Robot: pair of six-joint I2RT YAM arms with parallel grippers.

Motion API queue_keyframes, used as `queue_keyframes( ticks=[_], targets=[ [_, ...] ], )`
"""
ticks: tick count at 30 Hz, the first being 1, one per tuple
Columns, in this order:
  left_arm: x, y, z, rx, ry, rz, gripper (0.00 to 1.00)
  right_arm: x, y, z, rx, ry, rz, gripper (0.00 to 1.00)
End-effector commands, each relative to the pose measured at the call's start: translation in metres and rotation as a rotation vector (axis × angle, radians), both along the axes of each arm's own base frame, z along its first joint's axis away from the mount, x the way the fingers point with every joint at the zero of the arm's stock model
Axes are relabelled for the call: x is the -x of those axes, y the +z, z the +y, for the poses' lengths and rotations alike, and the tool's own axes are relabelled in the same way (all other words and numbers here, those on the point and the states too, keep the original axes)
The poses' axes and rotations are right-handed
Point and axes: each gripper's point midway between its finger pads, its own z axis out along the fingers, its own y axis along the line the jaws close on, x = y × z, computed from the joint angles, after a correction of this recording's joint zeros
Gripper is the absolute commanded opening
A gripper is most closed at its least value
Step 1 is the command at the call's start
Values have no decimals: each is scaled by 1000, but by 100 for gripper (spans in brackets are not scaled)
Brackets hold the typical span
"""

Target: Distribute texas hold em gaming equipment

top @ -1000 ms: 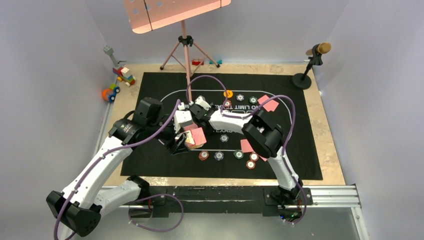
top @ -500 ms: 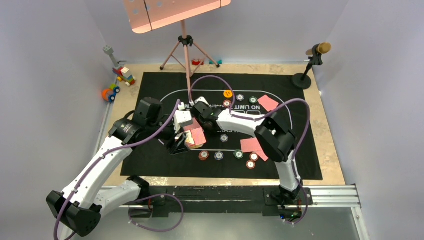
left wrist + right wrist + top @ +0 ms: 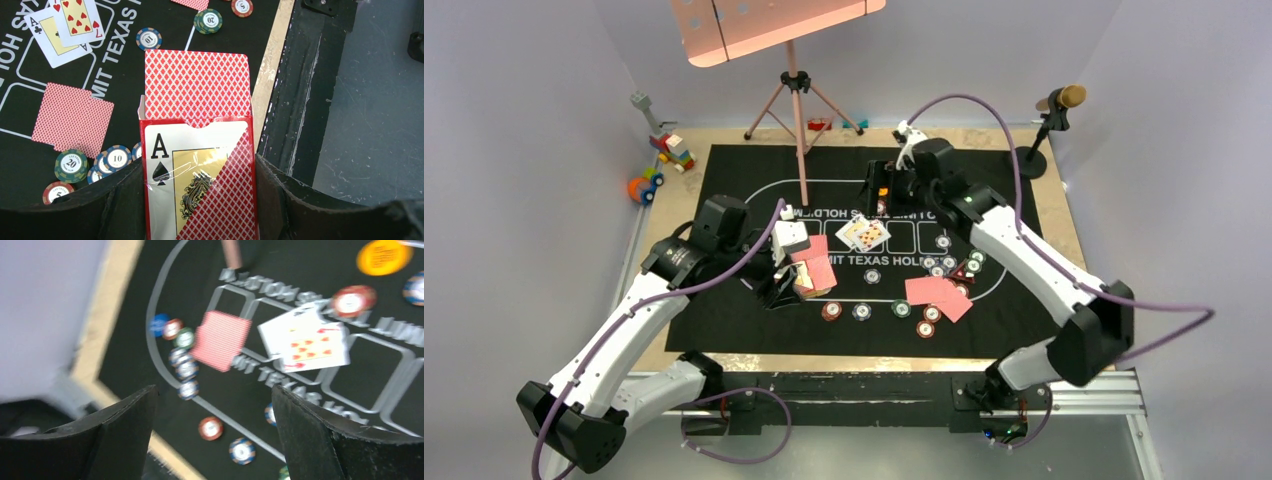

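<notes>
My left gripper (image 3: 199, 192) is shut on the red card box (image 3: 200, 185), from which red-backed cards (image 3: 196, 85) stick out; it hangs over the mat's left-centre (image 3: 809, 272). Two face-up cards (image 3: 864, 233) overlap on the mat's middle (image 3: 305, 340). Face-down cards lie at the left seat (image 3: 72, 117) and the near right (image 3: 934, 291). Chips (image 3: 861, 311) line the near oval edge, and more chips (image 3: 972, 260) sit at the right. My right gripper (image 3: 884, 185) hovers open and empty at the far side (image 3: 214, 392), near an orange button disc (image 3: 384, 256). A blue disc (image 3: 159, 324) lies at the left.
The black felt mat (image 3: 724, 170) covers most of the table. A stand's pole (image 3: 800, 130) rises behind the mat's far edge. Toy blocks (image 3: 669, 150) sit at the far left corner. A microphone stand (image 3: 1034, 155) is at the far right corner.
My right arm has swung from beside the card box to the far side of the mat and its jaws have opened. Two face-up cards now show mid-mat. The left arm is unmoved.
</notes>
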Motion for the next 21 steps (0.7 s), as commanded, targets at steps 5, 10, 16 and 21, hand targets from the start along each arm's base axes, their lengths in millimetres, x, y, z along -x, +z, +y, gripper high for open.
queue_keyframes(
  ticks=[5,10,16,21],
  targets=[
    [-7,21,-7,56,0,-40,0,102,50,69,-531,472,189,90],
    [-8,22,-8,56,4,-40,0,121,49,78,-584,534,217,92],
    [-11,24,-9,61,5,-47,0,144,35,101,-582,628,297,94],
    [-13,26,-10,60,7,-55,0,156,22,116,-604,669,364,96]
  ],
)
